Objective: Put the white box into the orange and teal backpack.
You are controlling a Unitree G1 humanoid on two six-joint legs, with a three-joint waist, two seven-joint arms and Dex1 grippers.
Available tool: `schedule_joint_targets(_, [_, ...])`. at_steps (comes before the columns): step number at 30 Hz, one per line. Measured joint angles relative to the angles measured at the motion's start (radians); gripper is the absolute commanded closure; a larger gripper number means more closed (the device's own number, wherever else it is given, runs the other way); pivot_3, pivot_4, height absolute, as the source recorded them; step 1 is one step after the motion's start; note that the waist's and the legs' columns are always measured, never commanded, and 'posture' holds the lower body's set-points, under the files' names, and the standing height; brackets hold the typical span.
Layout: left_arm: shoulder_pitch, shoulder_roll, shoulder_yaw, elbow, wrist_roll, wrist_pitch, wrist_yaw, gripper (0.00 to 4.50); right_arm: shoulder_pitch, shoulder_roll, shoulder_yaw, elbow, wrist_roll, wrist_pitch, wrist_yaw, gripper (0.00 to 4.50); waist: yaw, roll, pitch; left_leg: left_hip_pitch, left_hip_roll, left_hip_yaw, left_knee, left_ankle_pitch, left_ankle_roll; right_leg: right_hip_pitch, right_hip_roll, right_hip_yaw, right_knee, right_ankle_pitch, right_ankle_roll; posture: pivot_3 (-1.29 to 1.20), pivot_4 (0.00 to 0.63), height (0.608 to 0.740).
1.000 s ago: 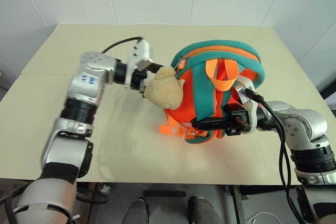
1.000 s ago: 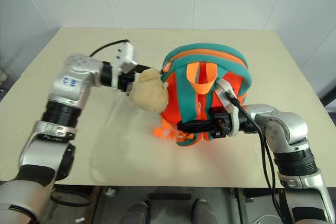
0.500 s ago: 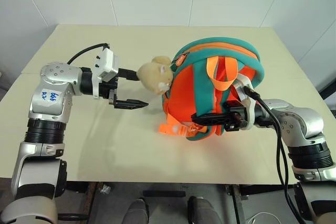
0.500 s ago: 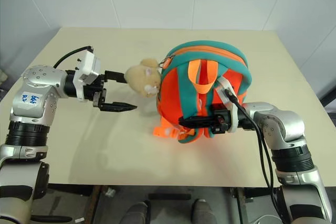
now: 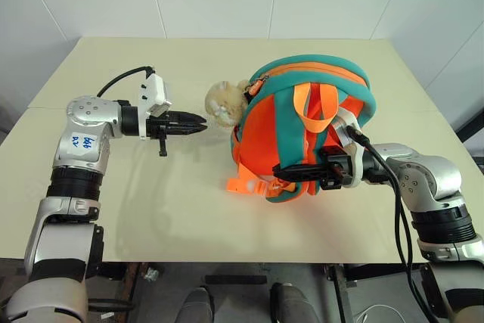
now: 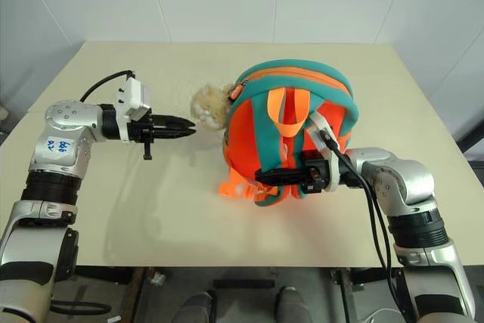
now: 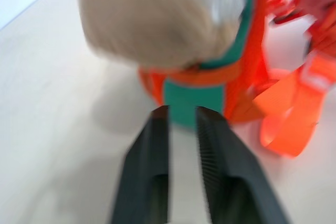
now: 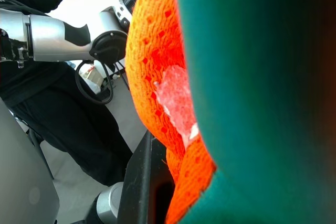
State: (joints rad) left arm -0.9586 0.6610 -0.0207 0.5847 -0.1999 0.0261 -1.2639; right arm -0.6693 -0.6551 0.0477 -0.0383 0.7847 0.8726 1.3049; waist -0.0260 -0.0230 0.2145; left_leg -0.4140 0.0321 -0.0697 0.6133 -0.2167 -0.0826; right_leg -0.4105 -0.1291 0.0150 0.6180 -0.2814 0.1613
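Your right gripper (image 5: 286,171) is clamped on the orange and teal backpack (image 5: 310,122) standing on the table (image 5: 113,58); your left gripper (image 5: 198,122) is closed and empty, just beside its plush toy (image 5: 224,100).

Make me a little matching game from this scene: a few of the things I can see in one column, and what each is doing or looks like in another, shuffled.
Things:
1. left gripper
2. right gripper
3. plush toy
4. table

States:
A. tan, hanging at the backpack's side
B. shut on a strap of the orange and teal backpack
C. pale, bearing the backpack
D. shut and empty, beside the toy

Pairs: 1-D, 2-B, 3-A, 4-C
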Motion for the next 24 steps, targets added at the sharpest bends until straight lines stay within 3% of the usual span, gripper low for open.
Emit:
schedule_joint_targets(7, [-0.103,-0.134,-0.002,0.179,0.032,-0.124,0.046,4.47,0.011,0.003,-0.009,-0.007,0.000,-0.003,-0.021,4.33,0.005,0.000,0.000,-0.001,0.000,0.000,0.000,0.000,0.000,0.000,0.000,0.000,-0.001,0.000,0.000,0.00,0.150,0.740])
schedule_joint_targets(17, [-0.103,-0.242,-0.027,0.168,0.007,-0.108,-0.017,4.47,0.046,0.003,-0.022,-0.040,0.005,-0.003,-0.056,4.33,0.001,0.000,0.000,-0.001,0.000,0.000,0.001,0.000,0.000,0.000,0.000,0.000,-0.001,0.000,0.000,0.00,0.150,0.740])
schedule_joint_targets(24, [-0.103,-0.277,-0.028,0.015,-0.058,0.011,-0.042,4.47,0.054,0.003,-0.027,-0.043,0.008,-0.004,-0.073,4.33,-0.001,0.000,0.000,-0.001,0.000,0.000,0.001,0.000,0.000,0.000,0.000,0.000,-0.001,0.000,0.000,0.00,0.150,0.740])
